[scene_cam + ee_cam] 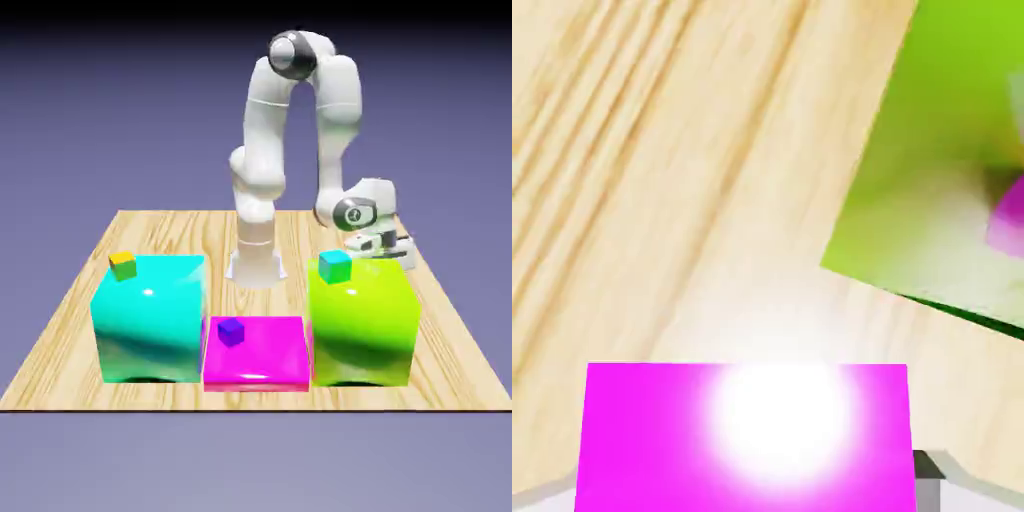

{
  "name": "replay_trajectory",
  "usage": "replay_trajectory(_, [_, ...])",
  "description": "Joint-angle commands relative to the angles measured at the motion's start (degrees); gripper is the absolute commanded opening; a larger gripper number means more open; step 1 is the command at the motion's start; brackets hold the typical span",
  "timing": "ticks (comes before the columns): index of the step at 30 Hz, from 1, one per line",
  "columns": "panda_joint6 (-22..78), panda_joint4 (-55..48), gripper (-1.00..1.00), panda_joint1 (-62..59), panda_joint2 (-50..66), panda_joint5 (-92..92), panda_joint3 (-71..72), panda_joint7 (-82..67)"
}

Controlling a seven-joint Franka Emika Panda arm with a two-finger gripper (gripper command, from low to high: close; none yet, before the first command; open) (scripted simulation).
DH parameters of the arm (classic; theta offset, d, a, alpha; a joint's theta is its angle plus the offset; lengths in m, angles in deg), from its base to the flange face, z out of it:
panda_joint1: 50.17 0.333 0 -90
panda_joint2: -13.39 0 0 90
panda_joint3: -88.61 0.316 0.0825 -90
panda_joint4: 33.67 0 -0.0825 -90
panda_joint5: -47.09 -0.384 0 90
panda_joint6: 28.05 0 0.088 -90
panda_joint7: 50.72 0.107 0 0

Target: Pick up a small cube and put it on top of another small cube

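Table carries a lime block, cyan block and low magenta slab. My pincer is closed on the small magenta cube, held near lime's far side. Tiny ones: teal cube on lime, orange cube on cyan, blue-violet cube on the slab.

In the hand view, the magenta cube runs off the edge at six o'clock; the green block is cut off at three o'clock. In the exterior view, the gripper's fingertips are hidden.
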Motion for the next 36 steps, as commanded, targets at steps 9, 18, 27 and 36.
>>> replay_trajectory(9, [10.24,-12.40,-1.00,15.92,-4.50,-4.40,-5.31,-16.74])
replay_trajectory(18, [25.27,-19.79,-1.00,32.63,-13.89,-17.88,-23.26,-25.19])
replay_trajectory(27, [38.26,-23.33,-1.00,45.50,-21.74,-31.54,-41.94,-28.33])
replay_trajectory(36, [47.95,-21.82,-1.00,52.82,-27.06,-44.72,-60.63,-24.59])
